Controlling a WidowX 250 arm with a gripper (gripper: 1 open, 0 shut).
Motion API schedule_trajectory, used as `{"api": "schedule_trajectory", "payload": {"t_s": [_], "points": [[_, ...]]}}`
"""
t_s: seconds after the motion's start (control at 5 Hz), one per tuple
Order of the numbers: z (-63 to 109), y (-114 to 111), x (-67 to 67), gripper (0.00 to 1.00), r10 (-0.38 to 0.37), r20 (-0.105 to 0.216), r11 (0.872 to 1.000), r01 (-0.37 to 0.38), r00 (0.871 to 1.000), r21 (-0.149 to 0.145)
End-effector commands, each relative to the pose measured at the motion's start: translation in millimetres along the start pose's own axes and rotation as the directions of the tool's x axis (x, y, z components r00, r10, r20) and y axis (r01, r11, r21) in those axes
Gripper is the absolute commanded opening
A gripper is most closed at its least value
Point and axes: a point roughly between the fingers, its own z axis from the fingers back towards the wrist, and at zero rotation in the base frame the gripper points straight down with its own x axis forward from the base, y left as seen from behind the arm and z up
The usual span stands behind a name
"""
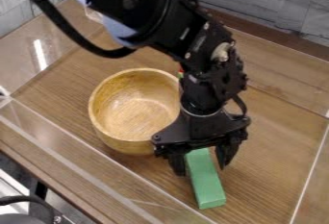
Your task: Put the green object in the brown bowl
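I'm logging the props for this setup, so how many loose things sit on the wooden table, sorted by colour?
Green: 1, the green block, lying flat between the open fingers of the gripper.
Light brown: 1, the wooden bowl, nothing in it.
Red and green: 1, an object mostly hidden behind the arm.
Total: 3
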Motion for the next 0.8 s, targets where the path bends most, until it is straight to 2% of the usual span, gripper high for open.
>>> {"api": "schedule_trajectory", "payload": {"t_s": [0.0, 0.2, 0.4, 0.6], "points": [[12.3, -7, 7.0, 0.00, -0.002, 0.013, 1.000, 0.003, 1.000, -0.031], [30.6, -7, 9.9, 0.00, -0.019, 0.003, 0.999, 0.019, 1.000, -0.050], [54.0, -3, 20.1, 0.00, -0.037, -0.003, 0.997, 0.037, 0.999, -0.069], [66.1, 8, 32.6, 0.00, -0.039, -0.003, 0.996, 0.039, 0.999, -0.078]]}}
